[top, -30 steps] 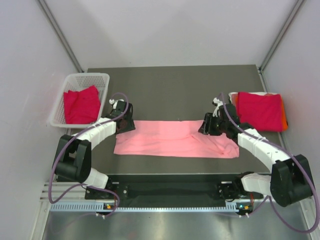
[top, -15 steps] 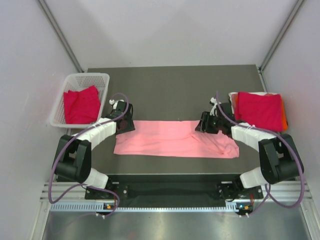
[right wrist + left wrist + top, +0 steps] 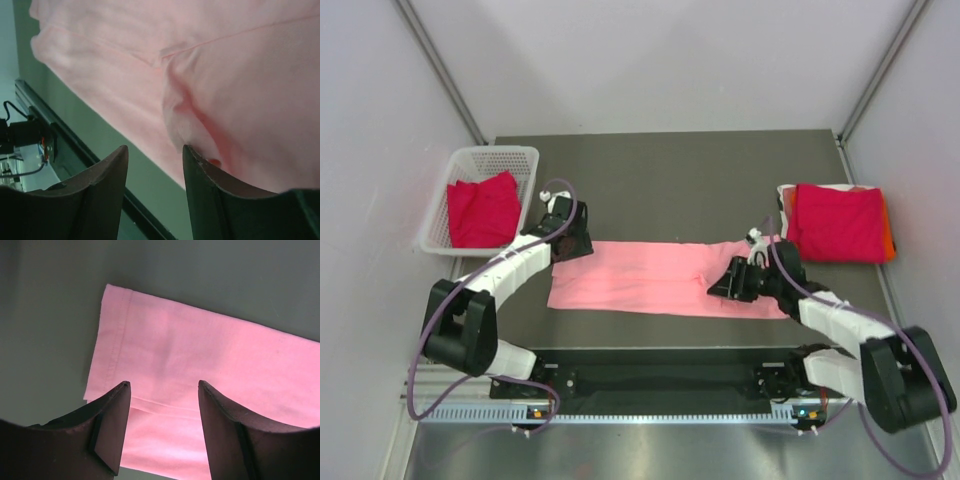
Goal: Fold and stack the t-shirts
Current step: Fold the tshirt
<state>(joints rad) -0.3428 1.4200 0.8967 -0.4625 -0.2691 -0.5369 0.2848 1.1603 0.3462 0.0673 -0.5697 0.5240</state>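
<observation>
A light salmon-pink t-shirt (image 3: 655,277) lies flat as a long folded strip across the near middle of the table. My left gripper (image 3: 572,240) is open and empty at the strip's far left corner. In the left wrist view the gripper (image 3: 162,389) hangs over the shirt's left end (image 3: 200,355). My right gripper (image 3: 723,284) is open and empty over the strip's right part, near its front edge. In the right wrist view the gripper (image 3: 155,148) straddles a raised wrinkle of the shirt (image 3: 225,75). A folded crimson t-shirt (image 3: 838,222) lies at the right, with orange (image 3: 889,243) and white (image 3: 785,193) cloth showing under it.
A white mesh basket (image 3: 485,158) at the left edge holds a crumpled crimson shirt (image 3: 480,212). The table's front edge and metal rail (image 3: 40,117) run just below the pink strip. Grey walls close in left and right.
My right gripper has moved from the strip's far edge toward its near edge. My left gripper has shifted slightly away from me. The pink shirt's right part has shifted, while its left part lies about as before.
</observation>
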